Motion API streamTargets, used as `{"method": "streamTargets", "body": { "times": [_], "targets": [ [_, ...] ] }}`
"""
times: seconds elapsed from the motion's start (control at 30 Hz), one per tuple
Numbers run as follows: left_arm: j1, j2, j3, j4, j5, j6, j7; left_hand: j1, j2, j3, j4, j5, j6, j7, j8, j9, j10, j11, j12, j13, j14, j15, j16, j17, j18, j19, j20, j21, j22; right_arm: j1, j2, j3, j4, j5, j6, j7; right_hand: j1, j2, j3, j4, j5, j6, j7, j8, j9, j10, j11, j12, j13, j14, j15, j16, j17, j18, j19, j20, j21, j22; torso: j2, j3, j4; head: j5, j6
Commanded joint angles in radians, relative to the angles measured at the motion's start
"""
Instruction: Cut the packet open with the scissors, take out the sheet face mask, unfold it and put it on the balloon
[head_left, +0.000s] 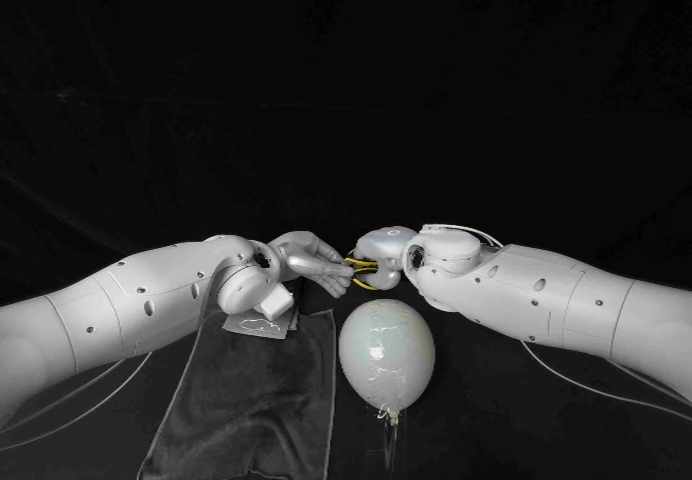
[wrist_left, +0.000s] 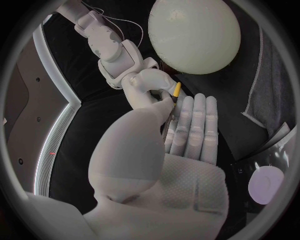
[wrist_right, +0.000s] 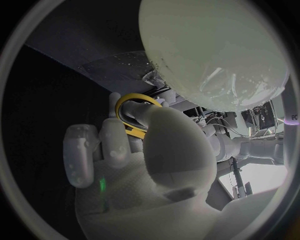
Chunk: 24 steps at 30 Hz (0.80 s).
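2 grips on scissors (head_left: 361, 272): left hand (head_left: 310, 262) blades, right hand (head_left: 385, 244) loop.

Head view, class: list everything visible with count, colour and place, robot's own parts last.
balloon: one, pale whitish, mid-table
cloth: one, dark grey, left of the balloon
packet: one, silvery, on the cloth's far end
scissors: one pair, yellow handles, in the right robot hand
table: one, black, under everything
left robot hand: one, silver, at the scissors, above the packet
right robot hand: one, silver, holding the scissors
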<state>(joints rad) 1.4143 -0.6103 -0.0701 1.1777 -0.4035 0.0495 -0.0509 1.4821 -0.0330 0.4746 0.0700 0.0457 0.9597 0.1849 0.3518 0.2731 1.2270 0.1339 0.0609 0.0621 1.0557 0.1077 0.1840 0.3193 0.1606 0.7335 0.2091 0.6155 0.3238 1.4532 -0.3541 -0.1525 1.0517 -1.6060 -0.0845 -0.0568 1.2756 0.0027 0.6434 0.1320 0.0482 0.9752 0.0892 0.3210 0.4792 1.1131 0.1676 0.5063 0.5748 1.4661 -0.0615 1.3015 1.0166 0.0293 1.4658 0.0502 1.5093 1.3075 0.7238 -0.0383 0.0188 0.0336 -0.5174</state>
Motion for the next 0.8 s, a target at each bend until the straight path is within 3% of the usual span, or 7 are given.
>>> {"method": "streamTargets", "body": {
  "times": [0.03,0.1,0.2,0.3,0.4,0.5,0.8],
  "targets": [
    [0.012,0.015,0.009,0.014,0.098,-0.011,0.067,-0.073,-0.055,0.037,-0.032,0.001,-0.024,0.016,-0.023,-0.005,-0.031,0.009,-0.001,-0.001,-0.031,0.011,-0.012,-0.003,-0.007,-0.026,0.015,-0.027,-0.016,-0.007,0.009,-0.004,0.011,-0.059,0.006,-0.082,-0.005,0.002,-0.004,0.002,0.002,-0.001,-0.004,0.011,0.030,0.382,-0.167,0.231,0.028,0.014,-0.005,0.007,0.007,-0.012,0.061,-0.005,0.005,0.216,0.000,0.0001,0.0001,-0.002,0.002],
    [0.014,0.013,0.009,0.008,0.105,-0.025,0.057,-0.122,-0.083,0.015,0.002,0.003,-0.040,0.025,-0.035,-0.009,-0.045,0.017,0.000,0.001,-0.041,0.016,-0.013,-0.002,-0.006,-0.033,0.024,-0.045,-0.028,-0.007,0.009,-0.004,0.010,-0.071,0.008,-0.101,-0.004,0.002,-0.004,0.003,0.002,-0.003,-0.004,0.013,0.034,0.376,-0.167,0.236,0.038,0.014,-0.005,0.008,0.009,-0.012,0.062,-0.005,0.006,0.217,0.000,-0.0005,-0.0003,-0.003,0.001],
    [0.016,0.011,0.008,-0.001,0.111,-0.048,0.039,-0.222,-0.157,-0.065,0.075,0.003,-0.075,0.041,-0.059,-0.019,-0.079,0.034,0.003,0.003,-0.078,0.030,-0.020,-0.001,-0.001,-0.040,0.043,-0.083,-0.054,-0.007,0.009,-0.004,0.007,-0.095,0.008,-0.127,-0.003,0.004,-0.003,0.004,0.000,-0.006,-0.004,0.017,0.040,0.367,-0.168,0.231,0.039,0.014,-0.005,0.010,0.012,-0.013,0.064,-0.005,0.008,0.219,0.000,-0.0003,0.0003,-0.005,0.004],
    [0.018,0.009,0.008,-0.006,0.107,-0.087,0.023,-0.245,-0.175,-0.116,0.128,0.003,-0.091,0.052,-0.068,-0.021,-0.107,0.043,0.007,0.005,-0.109,0.039,-0.015,0.003,0.011,-0.038,0.061,-0.119,-0.082,-0.008,0.009,-0.004,0.003,-0.114,0.008,-0.139,-0.002,0.003,-0.003,0.005,0.000,-0.007,-0.004,0.021,0.046,0.361,-0.168,0.239,0.055,0.014,-0.005,0.011,0.013,-0.013,0.065,-0.006,0.010,0.221,-0.001,-0.0001,0.0006,-0.003,0.009],
    [0.019,0.004,0.007,-0.010,0.094,-0.145,0.006,-0.272,-0.165,-0.233,0.212,0.004,-0.104,0.058,-0.075,-0.022,-0.132,0.055,0.010,0.006,-0.138,0.048,-0.008,0.008,0.015,-0.053,0.076,-0.158,-0.108,-0.008,0.006,-0.004,-0.001,-0.133,0.001,-0.142,-0.002,0.003,-0.003,0.005,0.000,-0.008,-0.005,0.022,0.048,0.356,-0.168,0.226,0.043,0.013,-0.004,0.008,0.007,-0.013,0.063,-0.006,0.007,0.219,-0.001,-0.0010,0.0008,-0.002,0.013],
    [0.020,-0.004,0.007,-0.015,0.101,-0.185,0.001,-0.267,-0.120,-0.526,0.224,0.004,-0.120,0.068,-0.083,-0.023,-0.159,0.062,0.015,0.007,-0.172,0.055,0.010,0.015,0.017,-0.048,0.079,-0.189,-0.133,-0.008,0.003,-0.004,-0.004,-0.146,-0.004,-0.144,-0.001,0.002,-0.002,0.005,0.000,-0.008,-0.004,0.023,0.049,0.350,-0.168,0.202,0.019,0.011,-0.004,0.005,0.000,-0.012,0.061,-0.005,0.004,0.217,-0.001,-0.0014,-0.0003,-0.002,0.013],
    [0.021,-0.054,0.009,-0.022,0.182,-0.255,0.037,-0.408,-0.169,-0.607,0.233,0.009,-0.125,0.072,-0.083,-0.020,-0.172,0.064,0.027,0.008,-0.196,0.058,0.037,0.023,0.016,-0.036,0.079,-0.213,-0.154,-0.010,-0.013,-0.004,-0.024,-0.139,-0.034,-0.148,0.001,0.002,0.000,0.003,0.001,-0.008,-0.005,0.025,0.052,0.342,-0.168,0.184,0.005,0.011,-0.003,0.006,0.002,-0.012,0.062,-0.005,0.006,0.218,-0.002,-0.0002,0.0011,0.001,0.011]
  ]
}}
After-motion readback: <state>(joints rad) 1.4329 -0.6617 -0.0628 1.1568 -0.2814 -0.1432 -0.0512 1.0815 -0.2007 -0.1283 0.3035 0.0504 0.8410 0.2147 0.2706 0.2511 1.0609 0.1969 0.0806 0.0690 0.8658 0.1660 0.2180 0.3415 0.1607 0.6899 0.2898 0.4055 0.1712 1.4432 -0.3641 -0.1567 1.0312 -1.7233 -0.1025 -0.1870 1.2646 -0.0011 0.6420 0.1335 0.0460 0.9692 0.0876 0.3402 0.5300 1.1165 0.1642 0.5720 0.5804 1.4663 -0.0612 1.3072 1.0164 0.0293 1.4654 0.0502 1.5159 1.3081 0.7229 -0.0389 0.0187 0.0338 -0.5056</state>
